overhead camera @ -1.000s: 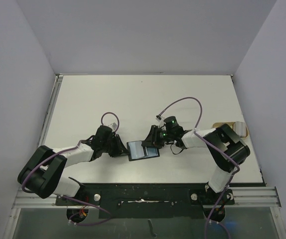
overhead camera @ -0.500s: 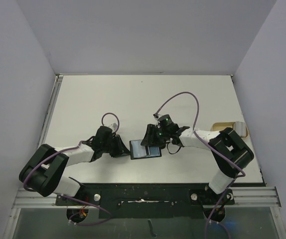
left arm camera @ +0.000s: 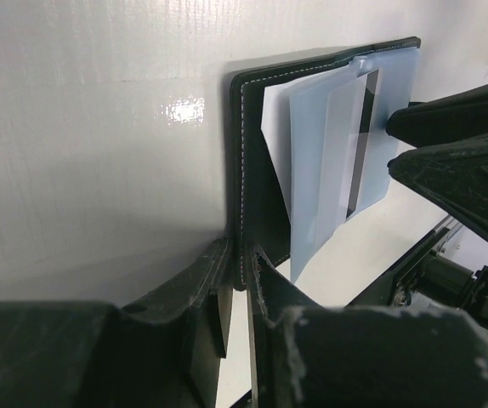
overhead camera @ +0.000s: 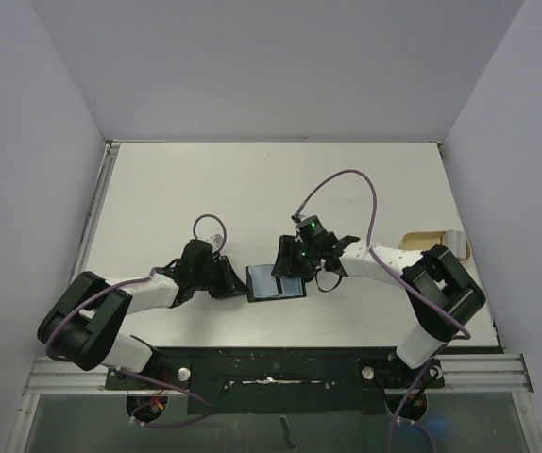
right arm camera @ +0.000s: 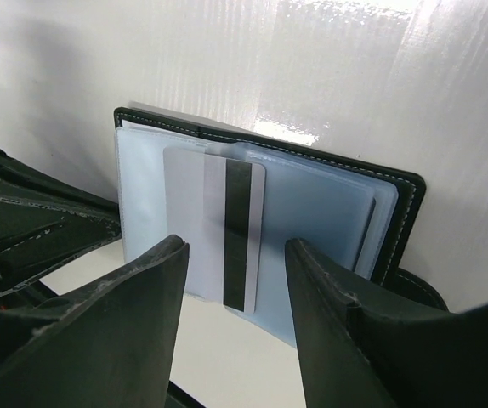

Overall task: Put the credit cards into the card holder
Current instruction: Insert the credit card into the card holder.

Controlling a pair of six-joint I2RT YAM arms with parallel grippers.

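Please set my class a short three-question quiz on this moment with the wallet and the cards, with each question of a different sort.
1. True or false: the left tool is clamped on the edge of the card holder.
2. Pick one. The striped card is: A clamped in the left tool; B partly inside the card holder; C tucked fully out of sight.
3. Fill the gap: the right tool has its jaws ____.
Key: 1 true; 2 B; 3 open.

The card holder lies open on the worktop in front of me. It is black outside and pale blue inside. One grey credit card with a dark stripe lies on the blue part.
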